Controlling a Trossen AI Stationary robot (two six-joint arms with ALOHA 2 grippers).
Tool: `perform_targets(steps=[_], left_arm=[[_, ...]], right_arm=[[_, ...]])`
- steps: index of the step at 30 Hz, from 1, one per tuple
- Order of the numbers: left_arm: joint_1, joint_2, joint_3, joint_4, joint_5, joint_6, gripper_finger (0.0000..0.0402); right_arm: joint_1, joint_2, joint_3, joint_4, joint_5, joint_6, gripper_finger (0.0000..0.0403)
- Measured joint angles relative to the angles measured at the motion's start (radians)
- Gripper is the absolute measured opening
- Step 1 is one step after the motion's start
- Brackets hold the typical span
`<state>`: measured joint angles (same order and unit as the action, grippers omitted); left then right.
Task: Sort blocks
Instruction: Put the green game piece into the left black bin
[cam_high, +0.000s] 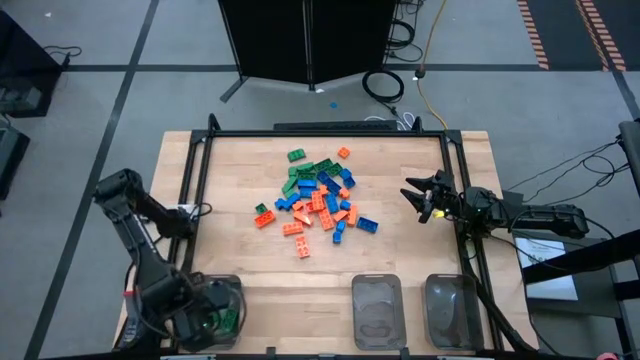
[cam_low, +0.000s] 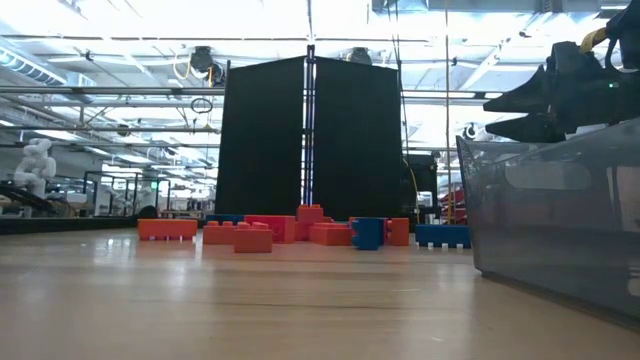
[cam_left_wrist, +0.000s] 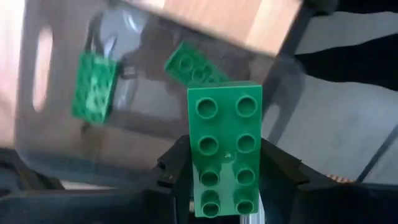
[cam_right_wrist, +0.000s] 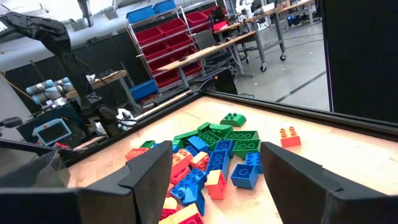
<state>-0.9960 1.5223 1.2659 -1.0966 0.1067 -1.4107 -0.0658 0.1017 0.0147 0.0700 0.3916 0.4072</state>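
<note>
The blocks (cam_high: 318, 197) lie in a loose heap of green, orange and blue bricks on the middle of the wooden table, also seen in the right wrist view (cam_right_wrist: 214, 149). My left gripper (cam_high: 215, 312) is at the near left corner over a clear tray (cam_left_wrist: 56, 143), shut on a green eight-stud brick (cam_left_wrist: 224, 130). Two green bricks (cam_left_wrist: 93, 87) lie inside that tray. My right gripper (cam_high: 416, 195) hovers open at the right of the heap, its fingers (cam_right_wrist: 149, 171) pointing toward it and touching nothing. My left gripper (cam_left_wrist: 227, 171) pinches the green eight-stud brick by its long sides near one end (cam_left_wrist: 200, 183), one finger (cam_left_wrist: 177, 171) on each side. The studded face shows toward the wrist camera. The brick is lifted clear above the clear tray, its free end pointing away from the fingers.
Two more clear trays (cam_high: 377, 308) (cam_high: 453, 308) stand along the near edge; one (cam_low: 560, 220) fills the right of the low view. A black frame (cam_high: 200, 180) borders the table. Bare wood lies between the heap and the trays.
</note>
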Motion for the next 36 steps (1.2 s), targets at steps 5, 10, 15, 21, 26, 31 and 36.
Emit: perform_targets(steps=[5, 10, 15, 21, 26, 31, 36], left_arm=[[-0.019, 0.000, -0.031, -0.009, 0.014, -0.145, 0.0154], [-0.002, 0.000, -0.034, -0.015, 0.014, -0.155, 0.0241], [0.032, -0.001, -0.034, -0.014, 0.019, -0.155, 0.0267], [0.177, -0.062, -0.034, -0.077, -0.034, -0.157, 0.0270], [0.395, -0.176, -0.032, -0.239, -0.231, -0.160, 0.0271], [0.694, -0.262, -0.032, -0.318, -0.407, -0.274, 0.0271], [0.938, -0.247, -0.035, -0.300, -0.438, -0.255, 0.0272]], right_arm=[[0.000, 0.000, 0.000, 0.000, 0.000, 0.000, 0.0238], [0.000, 0.000, 0.000, 0.000, 0.000, -0.001, 0.0238], [0.000, 0.000, 0.000, 0.000, 0.000, -0.006, 0.0238], [0.000, 0.000, 0.000, 0.000, 0.000, -0.007, 0.0238], [0.000, 0.000, 0.000, 0.000, 0.000, -0.008, 0.0238], [0.000, 0.000, 0.000, 0.000, 0.000, -0.008, 0.0238], [0.000, 0.000, 0.000, 0.000, 0.000, -0.033, 0.0238]])
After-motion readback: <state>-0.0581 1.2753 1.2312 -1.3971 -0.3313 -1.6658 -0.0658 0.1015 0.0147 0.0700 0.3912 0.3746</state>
